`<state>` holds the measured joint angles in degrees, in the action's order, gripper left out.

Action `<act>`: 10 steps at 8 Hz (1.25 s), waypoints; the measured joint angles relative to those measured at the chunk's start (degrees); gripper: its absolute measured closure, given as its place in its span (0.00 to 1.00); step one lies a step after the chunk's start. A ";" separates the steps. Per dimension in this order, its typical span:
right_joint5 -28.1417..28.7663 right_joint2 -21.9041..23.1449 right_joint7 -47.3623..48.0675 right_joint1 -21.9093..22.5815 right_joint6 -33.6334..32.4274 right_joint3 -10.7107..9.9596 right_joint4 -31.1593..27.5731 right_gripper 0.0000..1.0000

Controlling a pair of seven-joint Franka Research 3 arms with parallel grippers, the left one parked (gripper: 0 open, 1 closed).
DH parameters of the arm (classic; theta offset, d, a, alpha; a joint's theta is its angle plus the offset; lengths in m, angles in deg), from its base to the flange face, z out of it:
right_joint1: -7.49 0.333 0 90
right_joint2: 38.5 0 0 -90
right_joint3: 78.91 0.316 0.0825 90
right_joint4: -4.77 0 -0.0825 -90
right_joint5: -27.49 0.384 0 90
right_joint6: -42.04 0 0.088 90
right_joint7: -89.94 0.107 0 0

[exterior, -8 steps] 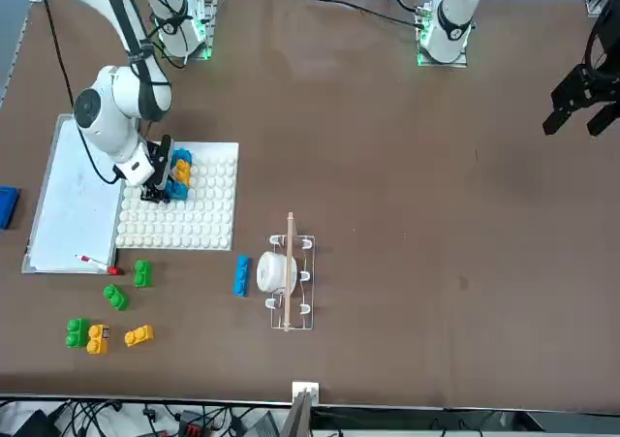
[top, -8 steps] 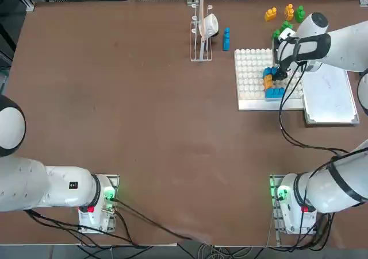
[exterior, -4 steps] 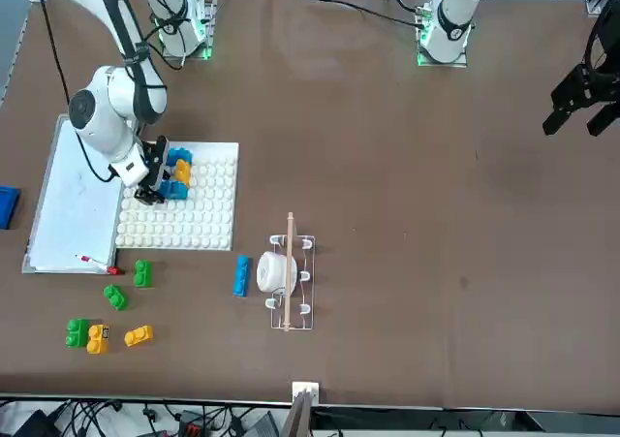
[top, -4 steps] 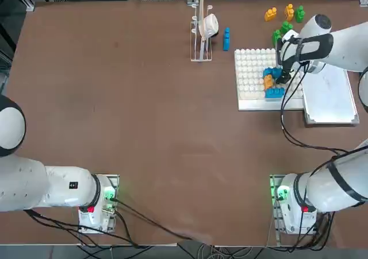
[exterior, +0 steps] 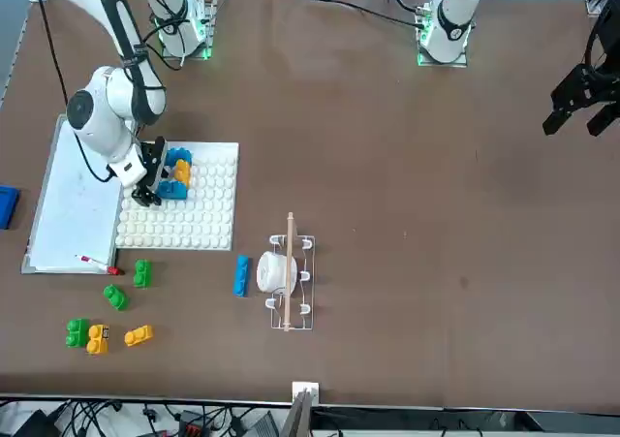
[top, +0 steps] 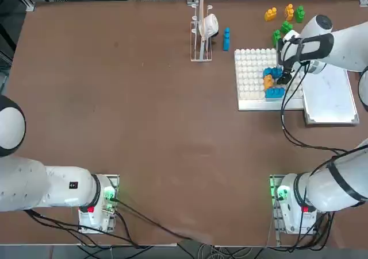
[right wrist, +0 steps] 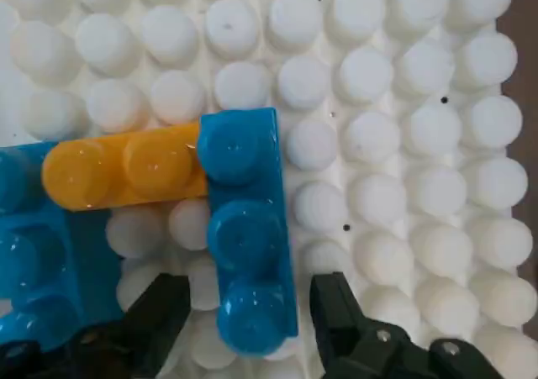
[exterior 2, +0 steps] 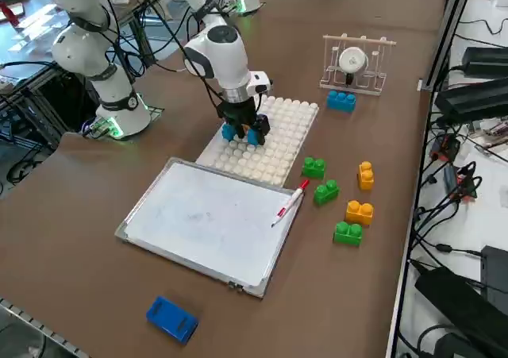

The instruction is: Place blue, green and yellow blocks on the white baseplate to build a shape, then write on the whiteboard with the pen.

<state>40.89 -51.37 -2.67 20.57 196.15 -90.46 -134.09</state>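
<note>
A brown tabletop (top: 161,127) is seen, w/ the white baseplate (top: 250,78) laid flat on it. The whiteboard (top: 329,95) is set right beside the baseplate, w/ no clear gap seen in the top view. Along the far side, 3 green blocks (exterior 2: 314,167) and 2 yellow blocks (exterior 2: 359,213) are scattered loose nr. the baseplate and whiteboard, 1 green and 1 yellow being placed close together. A loose blue block (top: 226,39) is laid btwn the baseplate and a wire rack (exterior: 306,282), which is stood on the tabletop w/ a white cup-like item (exterior: 276,272) held at it. A chunky blue oblong obj. (exterior 2: 172,319) is laid apart, on the whiteboard's other side. Both arm bases (top: 100,204) are mounted at the near edge.
</note>
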 joint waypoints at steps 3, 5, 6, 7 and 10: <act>0.00 1.14 0.00 0.00 -0.10 0.00 0.24 0.08; 0.01 3.41 0.00 -0.01 -1.43 -0.04 0.34 0.01; 0.13 4.74 0.00 -0.04 -3.08 -0.24 0.39 0.01; 0.18 6.26 0.00 -0.17 -4.60 -0.53 0.45 0.01; 0.98 9.94 0.04 -0.91 -7.52 -0.79 1.04 0.01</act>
<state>41.87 -41.43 -2.62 19.66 188.63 -91.24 -133.05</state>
